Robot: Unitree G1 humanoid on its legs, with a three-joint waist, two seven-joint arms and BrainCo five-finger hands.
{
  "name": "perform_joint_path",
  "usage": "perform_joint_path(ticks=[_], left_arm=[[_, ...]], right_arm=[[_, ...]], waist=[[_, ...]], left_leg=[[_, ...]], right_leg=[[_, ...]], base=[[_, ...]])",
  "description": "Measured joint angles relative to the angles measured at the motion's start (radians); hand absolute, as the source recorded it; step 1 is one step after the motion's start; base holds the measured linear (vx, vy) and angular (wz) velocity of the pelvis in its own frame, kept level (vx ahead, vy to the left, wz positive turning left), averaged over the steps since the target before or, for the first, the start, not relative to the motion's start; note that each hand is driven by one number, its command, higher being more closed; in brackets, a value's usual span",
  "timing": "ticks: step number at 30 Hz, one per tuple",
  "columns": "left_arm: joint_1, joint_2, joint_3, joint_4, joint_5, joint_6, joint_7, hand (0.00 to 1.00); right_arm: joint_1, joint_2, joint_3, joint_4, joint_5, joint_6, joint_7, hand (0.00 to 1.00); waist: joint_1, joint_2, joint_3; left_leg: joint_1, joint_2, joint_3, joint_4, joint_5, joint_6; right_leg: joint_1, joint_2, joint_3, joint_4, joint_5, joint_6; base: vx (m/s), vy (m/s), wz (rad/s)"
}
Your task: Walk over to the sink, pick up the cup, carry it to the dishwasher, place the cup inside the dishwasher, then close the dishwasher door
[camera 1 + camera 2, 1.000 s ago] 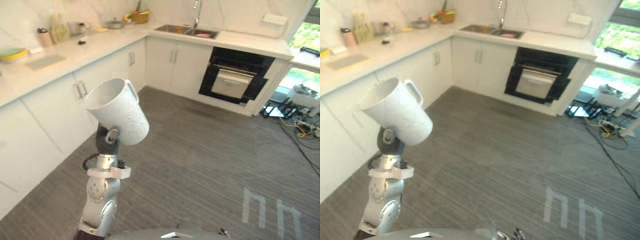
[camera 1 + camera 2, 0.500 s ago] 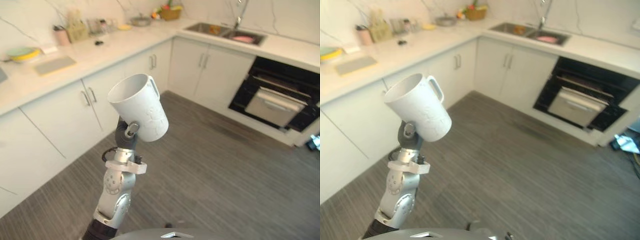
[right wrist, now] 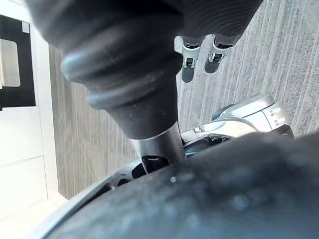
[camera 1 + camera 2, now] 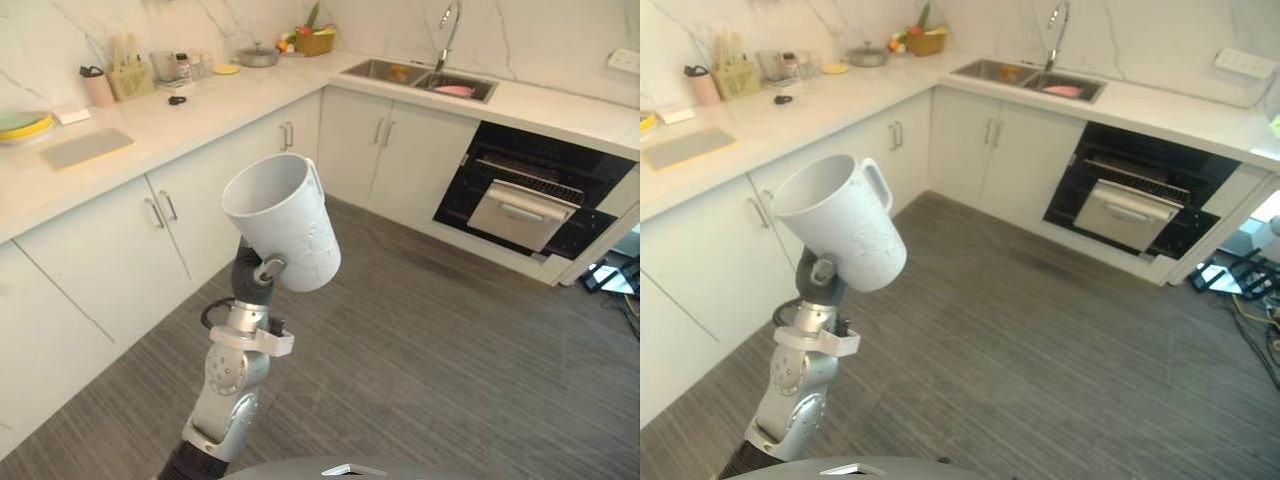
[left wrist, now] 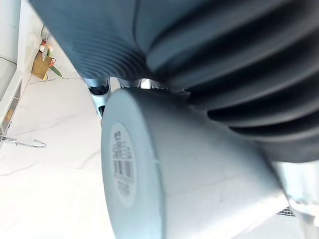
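"Hands first. What has the left hand [image 4: 255, 275] got?"

"The white cup [image 4: 285, 225]. It's clasped and held up in the air, tilted, with the mouth facing up and towards the cabinets and the handle on the far side. The left wrist view shows the cup's labelled base close up, with silver fingers [image 5: 98, 90] against its wall. The rest of the grip is hidden behind the cup."

"And the right hand [image 3: 129, 55]?"

"It holds nothing. Its dark-tipped fingers [image 3: 188, 69] hang relaxed over the floor."

"What's around the cup?"

"Below it is grey striped floor [image 4: 430, 360]. White cabinets [image 4: 120, 260] stand beside it under a pale countertop [image 4: 190, 110] carrying a grey board [image 4: 85, 148], yellow plates [image 4: 22, 125] and a lidded pot [image 4: 258, 57]."

"Further out?"

"The sink [image 4: 415, 75] is well apart from the cup, set in the far counter under its tap [image 4: 447, 25]. The dishwasher [image 4: 525, 195] sits just right of the sink below the counter — a dark opening whose silver-faced door looks tipped outward."
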Motion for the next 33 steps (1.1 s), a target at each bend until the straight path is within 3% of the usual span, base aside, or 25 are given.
perform_joint_path(ticks=[3, 6, 8, 9, 11, 12, 13, 14, 15, 16, 17, 18, 19, 20, 22, 23, 24, 25, 26, 27, 28, 29, 30, 32, 33], left_arm=[[0.000, -0.002, 0.016, 0.000, -0.001, 0.000, -0.001, 1.00], [0.000, -0.012, 0.058, -0.001, -0.009, 0.000, 0.001, 1.00], [0.027, -0.027, 0.118, -0.009, -0.025, 0.001, 0.004, 1.00], [0.034, -0.029, 0.137, -0.007, -0.034, 0.003, 0.004, 1.00], [0.081, -0.024, 0.177, -0.002, -0.069, 0.015, -0.006, 1.00], [0.098, -0.028, 0.184, -0.002, -0.070, 0.015, -0.010, 1.00], [0.124, -0.024, 0.192, -0.001, -0.071, 0.014, -0.022, 1.00], [0.148, -0.020, 0.202, -0.003, -0.070, 0.012, -0.039, 1.00], [0.163, -0.021, 0.216, -0.006, -0.070, 0.011, -0.048, 1.00], [0.199, -0.031, 0.251, -0.010, -0.071, 0.008, -0.065, 1.00], [0.230, -0.044, 0.281, -0.008, -0.071, 0.007, -0.068, 1.00], [0.246, -0.045, 0.326, -0.007, -0.071, 0.006, -0.067, 1.00], [0.257, -0.042, 0.343, -0.008, -0.071, 0.001, -0.068, 1.00], [0.271, -0.034, 0.360, -0.004, -0.072, -0.006, -0.068, 1.00], [0.269, -0.033, 0.364, 0.001, -0.094, -0.006, -0.098, 1.00], [0.251, -0.027, 0.362, 0.001, -0.110, -0.006, -0.128, 1.00], [0.219, -0.014, 0.362, 0.002, -0.115, -0.006, -0.150, 1.00], [0.205, 0.001, 0.361, 0.001, -0.119, -0.005, -0.156, 1.00], [0.183, 0.002, 0.340, -0.006, -0.121, 0.005, -0.160, 1.00], [0.184, 0.010, 0.291, -0.030, -0.121, 0.017, -0.160, 1.00], [0.184, 0.015, 0.259, -0.042, -0.119, 0.022, -0.160, 1.00], [0.175, 0.024, 0.196, -0.070, -0.105, 0.029, -0.159, 1.00], [0.163, 0.029, 0.176, -0.077, -0.095, 0.030, -0.160, 1.00], [0.105, 0.025, 0.134, -0.071, -0.087, 0.032, -0.159, 1.00], [0.095, 0.022, 0.133, -0.070, -0.087, 0.033, -0.158, 1.00]], right_arm=[[0.004, 0.016, -0.006, -0.003, 0.061, 0.049, 0.016, 0.00], [0.006, 0.017, -0.010, -0.002, 0.111, 0.120, 0.029, 0.00], [0.003, 0.020, -0.044, -0.002, 0.132, 0.181, 0.055, 0.00], [0.000, 0.023, -0.046, -0.002, 0.146, 0.194, 0.057, 0.00], [-0.015, 0.015, -0.041, 0.004, 0.172, 0.246, 0.060, 0.00], [-0.023, 0.005, -0.045, 0.007, 0.172, 0.249, 0.063, 0.00], [-0.043, -0.016, -0.050, 0.025, 0.171, 0.255, 0.070, 0.00], [-0.069, -0.034, -0.053, 0.063, 0.170, 0.258, 0.082, 0.00], [-0.081, -0.042, -0.060, 0.081, 0.169, 0.259, 0.086, 0.00], [-0.097, -0.061, -0.077, 0.105, 0.169, 0.266, 0.089, 0.00], [-0.098, -0.065, -0.091, 0.120, 0.169, 0.267, 0.095, 0.00], [-0.097, -0.059, -0.120, 0.117, 0.168, 0.263, 0.107, 0.00], [-0.093, -0.052, -0.130, 0.118, 0.168, 0.262, 0.109, 0.00], [-0.083, -0.043, -0.150, 0.129, 0.153, 0.259, 0.106, 0.00], [-0.078, -0.035, -0.158, 0.153, 0.151, 0.245, 0.098, 0.00], [-0.072, -0.024, -0.180, 0.154, 0.154, 0.230, 0.094, 0.00], [-0.085, 0.003, -0.226, 0.157, 0.164, 0.221, 0.088, 0.00], [-0.087, 0.014, -0.250, 0.157, 0.175, 0.217, 0.085, 0.00], [-0.085, 0.028, -0.297, 0.157, 0.218, 0.205, 0.082, 0.00], [-0.081, 0.040, -0.338, 0.143, 0.288, 0.180, 0.076, 0.00], [-0.073, 0.040, -0.349, 0.127, 0.326, 0.168, 0.071, 0.00], [-0.064, 0.043, -0.357, 0.097, 0.393, 0.148, 0.067, 0.00], [-0.066, 0.050, -0.367, 0.081, 0.418, 0.140, 0.067, 0.00], [-0.074, 0.070, -0.398, 0.032, 0.443, 0.100, 0.067, 0.00], [-0.079, 0.073, -0.397, 0.019, 0.441, 0.091, 0.066, 0.00]], waist=[[-0.024, -0.008, -0.001], [-0.017, -0.002, -0.004], [-0.001, 0.015, 0.012], [0.002, 0.013, 0.014], [0.010, -0.014, 0.024], [0.019, -0.009, 0.027], [0.025, -0.011, 0.030], [0.028, 0.002, 0.042], [0.033, 0.011, 0.047], [0.039, 0.038, 0.055], [0.045, 0.057, 0.049], [0.047, 0.079, 0.071], [0.052, 0.068, 0.078], [0.068, 0.051, 0.079], [0.070, 0.040, 0.054], [0.071, 0.037, 0.023], [0.069, 0.010, 0.028], [0.064, -0.005, 0.041], [0.050, -0.022, 0.059], [0.046, -0.024, 0.066], [0.044, -0.014, 0.066], [0.022, 0.008, 0.063], [0.012, 0.007, 0.064], [-0.015, 0.018, 0.065], [-0.019, 0.025, 0.069]], left_leg=[[0.001, 0.006, 0.005, 0.000, -0.005, -0.002], [-0.016, 0.023, 0.006, 0.054, -0.045, -0.010], [-0.055, 0.084, 0.007, 0.237, -0.130, -0.031], [-0.082, 0.104, 0.003, 0.325, -0.164, -0.035], [-0.250, 0.154, -0.021, 0.671, -0.168, 0.024], [-0.270, 0.148, -0.028, 0.681, -0.197, 0.025], [-0.298, 0.109, -0.056, 0.619, -0.223, 0.023], [-0.305, 0.039, -0.108, 0.466, -0.199, 0.017], [-0.302, 0.008, -0.139, 0.382, -0.174, 0.011], [-0.272, -0.029, -0.205, 0.260, -0.084, -0.019], [-0.247, -0.039, -0.208, 0.231, -0.061, -0.027], [-0.260, -0.011, -0.206, 0.333, -0.106, -0.056], [-0.261, -0.006, -0.196, 0.391, -0.136, -0.062], [-0.258, 0.001, -0.176, 0.491, -0.199, -0.038], [-0.238, -0.019, -0.185, 0.500, -0.222, 0.010], [-0.218, -0.037, -0.182, 0.431, -0.238, 0.054], [-0.203, -0.063, -0.139, 0.421, -0.250, 0.077], [-0.177, -0.082, -0.126, 0.422, -0.268, 0.085], [-0.119, -0.114, -0.120, 0.418, -0.298, 0.089], [-0.050, -0.132, -0.102, 0.396, -0.327, 0.094], [-0.010, -0.136, -0.102, 0.372, -0.333, 0.098], [0.045, -0.136, -0.110, 0.329, -0.335, 0.114], [0.067, -0.137, -0.113, 0.313, -0.337, 0.116], [0.138, -0.123, -0.142, 0.251, -0.330, 0.106], [0.159, -0.112, -0.149, 0.231, -0.328, 0.102]], right_leg=[[-0.001, 0.004, -0.003, 0.000, -0.011, -0.009], [-0.015, 0.010, -0.026, 0.048, -0.056, -0.011], [-0.042, 0.026, -0.053, 0.197, -0.179, -0.032], [-0.045, 0.030, -0.054, 0.222, -0.205, -0.027], [-0.033, 0.020, -0.061, 0.264, -0.259, -0.045], [-0.025, 0.016, -0.056, 0.263, -0.261, -0.048], [-0.013, -0.004, -0.053, 0.256, -0.262, -0.050], [-0.004, -0.029, -0.046, 0.244, -0.268, -0.039], [0.000, -0.035, -0.031, 0.235, -0.270, -0.032], [0.021, -0.033, 0.014, 0.195, -0.276, -0.014], [0.048, -0.013, 0.034, 0.177, -0.288, -0.003], [0.050, 0.010, 0.012, 0.283, -0.296, -0.004], [0.065, 0.020, 0.018, 0.314, -0.284, -0.014], [0.106, 0.007, 0.033, 0.301, -0.325, -0.020], [0.098, 0.000, 0.064, 0.328, -0.332, -0.020], [0.039, -0.006, 0.064, 0.421, -0.353, 0.015], [-0.059, -0.050, 0.051, 0.627, -0.381, 0.063], [-0.100, -0.075, 0.049, 0.729, -0.375, 0.104], [-0.139, -0.126, 0.029, 0.905, -0.331, 0.189], [-0.208, -0.146, 0.046, 1.059, -0.192, 0.182], [-0.229, -0.141, 0.056, 1.114, -0.103, 0.166], [-0.278, -0.133, 0.057, 1.222, 0.000, 0.148], [-0.311, -0.130, 0.047, 1.285, -0.020, 0.139], [-0.439, -0.130, -0.086, 1.387, -0.142, 0.041], [-0.464, -0.130, -0.126, 1.376, -0.174, 0.018]], base=[[0.01, -0.010, -0.07], [0.04, -0.030, -0.01], [0.12, -0.092, -0.06], [0.12, -0.046, 0.18], [0.09, -0.049, 0.40], [0.15, -0.020, 0.35], [0.17, 0.105, 0.33], [0.14, 0.106, 0.30], [0.19, 0.216, -0.01], [0.19, 0.160, -0.41], [0.34, 0.181, -0.57], [0.33, 0.045, -0.60], [0.34, 0.015, -0.74], [0.36, 0.055, -0.79], [0.30, 0.100, -0.68], [0.20, 0.086, -0.57], [0.19, 0.076, -0.55], [0.20, 0.067, -0.42], [0.24, 0.093, -0.37], [0.27, 0.114, -0.36], [0.29, 0.137, -0.26], [0.27, 0.102, -0.07], [0.34, 0.069, 0.17], [0.48, -0.005, 0.38], [0.44, -0.018, 0.42]])
